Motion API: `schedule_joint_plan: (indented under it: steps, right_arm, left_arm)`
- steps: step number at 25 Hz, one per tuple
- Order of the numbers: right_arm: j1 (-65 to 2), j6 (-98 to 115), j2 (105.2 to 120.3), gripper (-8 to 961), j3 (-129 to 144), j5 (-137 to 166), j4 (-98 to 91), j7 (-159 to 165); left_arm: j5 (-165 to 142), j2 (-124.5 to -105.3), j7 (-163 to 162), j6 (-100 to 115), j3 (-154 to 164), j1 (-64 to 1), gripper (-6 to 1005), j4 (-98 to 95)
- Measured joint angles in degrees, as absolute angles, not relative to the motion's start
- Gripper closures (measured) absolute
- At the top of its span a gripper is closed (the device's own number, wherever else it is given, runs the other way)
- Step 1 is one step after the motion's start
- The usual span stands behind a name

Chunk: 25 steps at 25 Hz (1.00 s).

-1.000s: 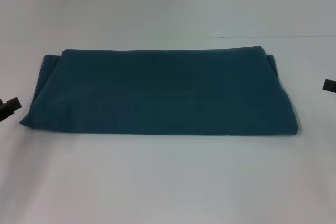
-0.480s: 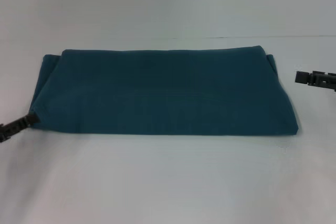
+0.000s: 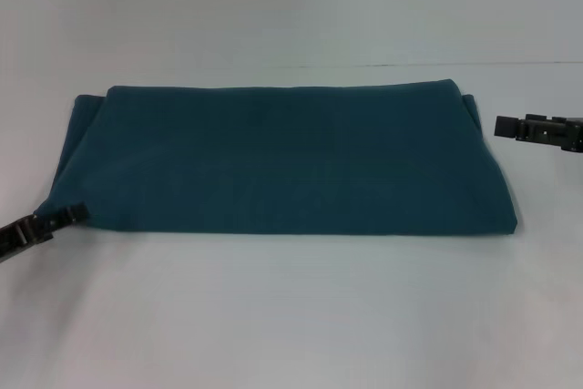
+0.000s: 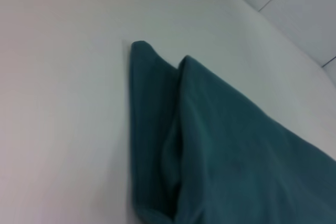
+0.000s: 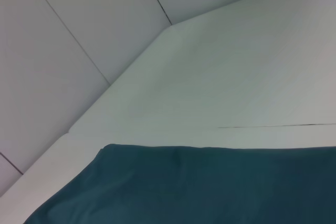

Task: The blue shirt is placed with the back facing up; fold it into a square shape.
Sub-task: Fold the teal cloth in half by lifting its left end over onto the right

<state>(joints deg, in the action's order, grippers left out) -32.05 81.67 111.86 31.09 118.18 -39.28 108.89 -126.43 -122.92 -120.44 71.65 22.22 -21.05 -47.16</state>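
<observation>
Left gripper (image 3: pixel 77 212) touches blue shirt (image 3: pixel 282 157); wrist view shows layered folds.

blue shirt (image 3: pixel 282 161): soft matte cloth | table (image 3: pixel 291 316): smooth, matte white

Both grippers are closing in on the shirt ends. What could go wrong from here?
1. The shirt is stacked in layers at its left end; the left gripper may pinch only the top one.
2. The right gripper sits farther back than the left, so the fold may skew.
</observation>
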Motion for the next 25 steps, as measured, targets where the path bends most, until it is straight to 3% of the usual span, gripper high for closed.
schedule_joint_plan:
  steps: [25]
  right_arm:
    - [-31.07,81.61,111.96,39,30.67,118.12,-39.29,108.98]
  left_arm:
    - [-129.2,-121.86,-122.33,64.34,25.5,-26.29,135,-44.39]
